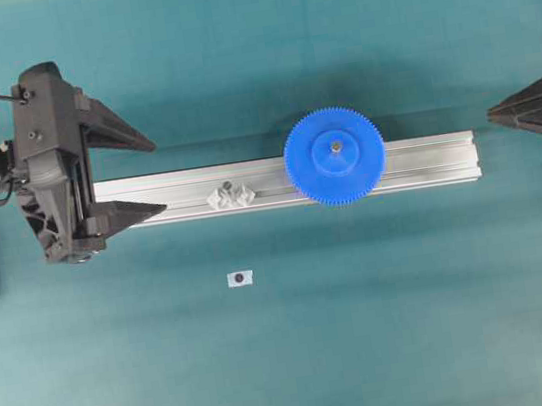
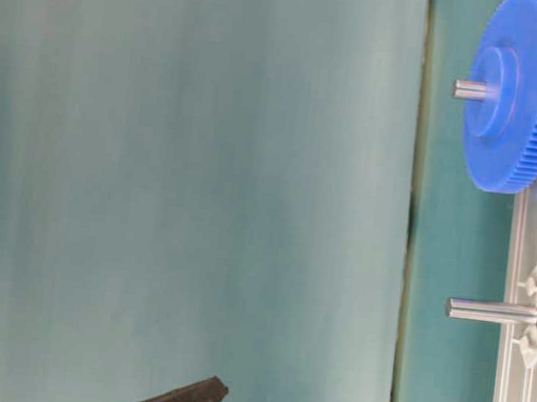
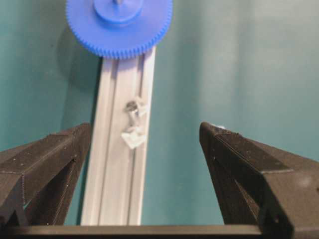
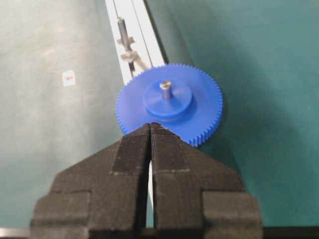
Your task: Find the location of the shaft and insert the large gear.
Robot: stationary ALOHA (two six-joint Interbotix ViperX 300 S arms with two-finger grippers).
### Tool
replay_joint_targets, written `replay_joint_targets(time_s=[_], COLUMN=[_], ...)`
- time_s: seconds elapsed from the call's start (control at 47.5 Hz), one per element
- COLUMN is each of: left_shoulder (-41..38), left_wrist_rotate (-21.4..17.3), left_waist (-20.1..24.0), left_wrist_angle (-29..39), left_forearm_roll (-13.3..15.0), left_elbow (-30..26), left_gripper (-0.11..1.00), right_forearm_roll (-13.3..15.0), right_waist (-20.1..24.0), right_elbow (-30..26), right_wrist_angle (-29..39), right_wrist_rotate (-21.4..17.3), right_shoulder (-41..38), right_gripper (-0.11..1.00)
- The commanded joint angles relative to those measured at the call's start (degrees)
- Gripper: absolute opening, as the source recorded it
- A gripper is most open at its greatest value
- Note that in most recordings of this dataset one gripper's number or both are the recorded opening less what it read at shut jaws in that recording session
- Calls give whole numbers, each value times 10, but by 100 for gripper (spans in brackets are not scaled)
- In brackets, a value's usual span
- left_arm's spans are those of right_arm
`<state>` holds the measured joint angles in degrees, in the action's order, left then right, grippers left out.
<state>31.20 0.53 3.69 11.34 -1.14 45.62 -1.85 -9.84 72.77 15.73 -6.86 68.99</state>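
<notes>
Large gear (image 1: 334, 155) sits flat on the aluminium rail (image 1: 168, 186) near its right end, hub up, with a shaft (image 4: 165, 88) standing through its centre hole; the second shaft (image 2: 492, 311), between its two shiny brackets (image 3: 133, 138), stands bare further left along the rail. Left claw (image 1: 126, 175) is spread wide and empty astride the rail's left end, right claw (image 4: 150, 128) has its tips pressed together on nothing, high up and well away from the gear. Judgement: insertion looks done, so any remaining move should be a straight retreat clear of the teeth, since a nudge could tilt the gear on its pin.
</notes>
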Motion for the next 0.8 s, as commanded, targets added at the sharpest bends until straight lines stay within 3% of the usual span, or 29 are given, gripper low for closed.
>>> replay_joint_targets(time_s=[0.0,0.779], left_shoulder=[5,3], left_wrist_rotate=[0,0], left_waist=[-2,-11], left_wrist_angle=[-3,-4], left_forearm_roll=[-1,-2], left_elbow=[-6,-7], left_gripper=[91,91], right_forearm_roll=[0,2], right_waist=[-1,-1], right_elbow=[-6,-6], right_wrist_angle=[-4,-8], right_wrist_rotate=[-4,-4], right_shoulder=[-5,-4], right_gripper=[2,2])
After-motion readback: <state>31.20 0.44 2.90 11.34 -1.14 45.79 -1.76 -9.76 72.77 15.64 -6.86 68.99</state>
